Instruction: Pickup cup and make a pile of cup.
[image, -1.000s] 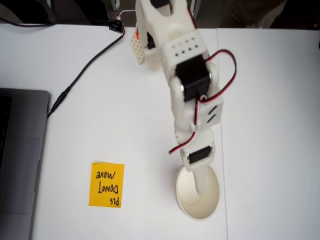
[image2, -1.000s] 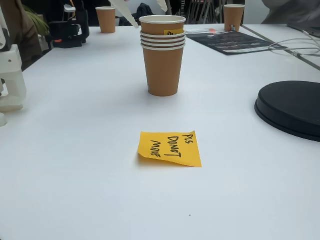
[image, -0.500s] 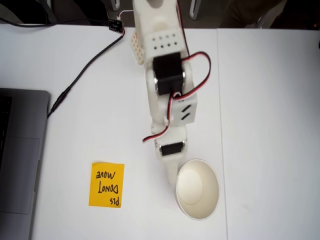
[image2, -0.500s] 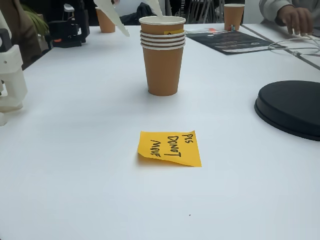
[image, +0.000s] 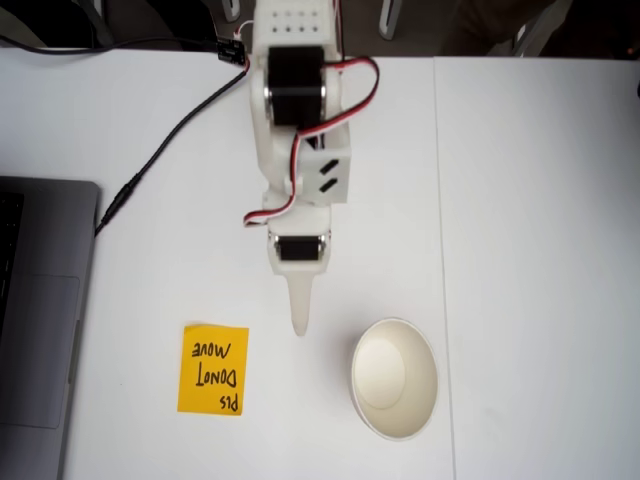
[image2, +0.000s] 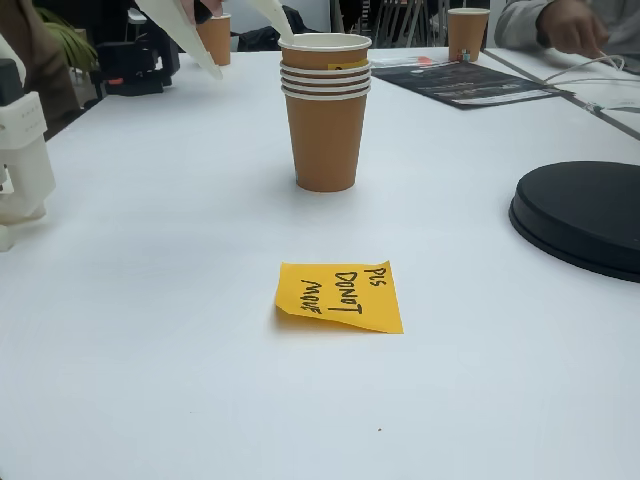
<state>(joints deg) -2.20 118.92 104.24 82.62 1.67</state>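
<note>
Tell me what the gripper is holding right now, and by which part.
Nothing. The gripper is open and empty, up beside the pile of cup, its fingers touching nothing.

light: bright, even | shadows: faint, soft | glare: none | blur: background slightly soft

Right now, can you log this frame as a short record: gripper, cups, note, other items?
gripper: empty, left of the cup pile in the top-down fixed view, raised above the table; jaws apart
cup pile: upright; several rolled rims show, nested
sticky note: flat, in front of the pile in the low fixed view
laptop: at the left edge
black disc: right of the pile
</note>
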